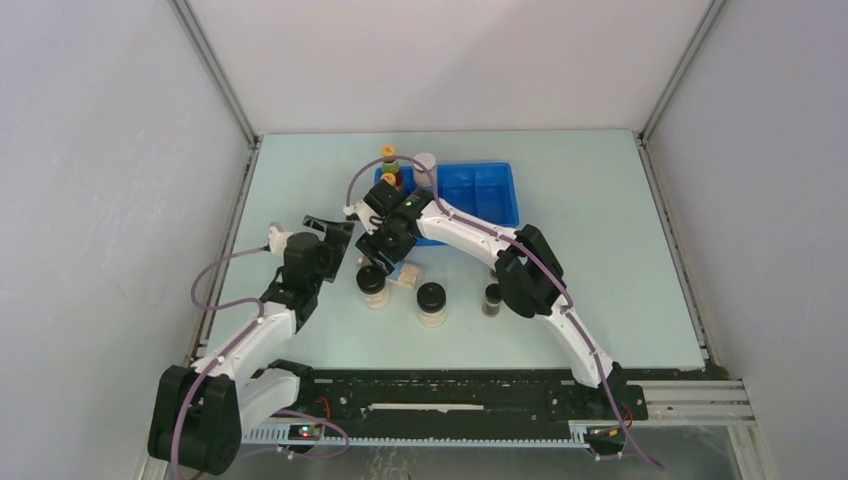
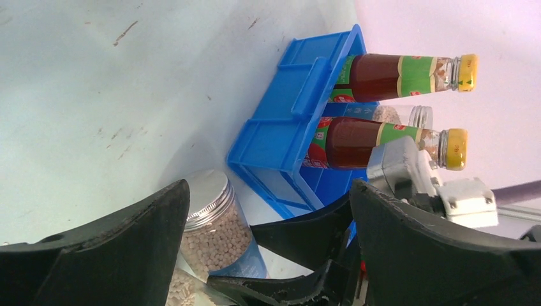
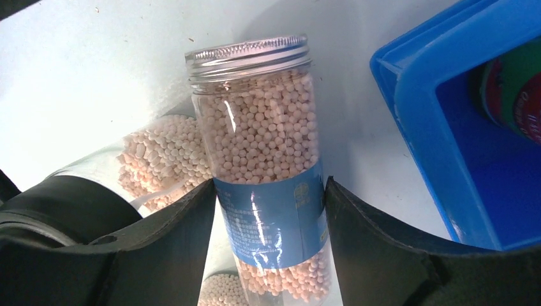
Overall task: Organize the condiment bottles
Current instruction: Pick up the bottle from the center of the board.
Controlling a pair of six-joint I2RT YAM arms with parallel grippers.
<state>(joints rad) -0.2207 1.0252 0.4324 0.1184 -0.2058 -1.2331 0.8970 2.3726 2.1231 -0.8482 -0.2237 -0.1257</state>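
Two black right fingers [image 3: 383,255] pinch a clear silver-lidded jar of pale pellets w/ a blue band [image 3: 255,127]. The jar is on its side, one finger pressed on each side of the band. Can't tell if it touches the pale counter [image 1: 600,280]. Just behind it, by one finger, is a 2nd clear container of paler pellets [image 3: 159,159], lid hidden. On the other finger's side is a corner of the blue plastic divided tray [image 3: 421,127]. Left fingers [image 2: 115,255] are spread wide w/ nothing betw. them. Beyond their tips the tray holds two tall dark-sauce bottles w/ yellow caps [image 2: 383,76] & another silver-lidded jar [image 2: 408,115] behind them. Near the right fingers, base-side, stand two black-lidded pale jars [image 1: 431,303] & a tiny dark vial [image 1: 491,298].
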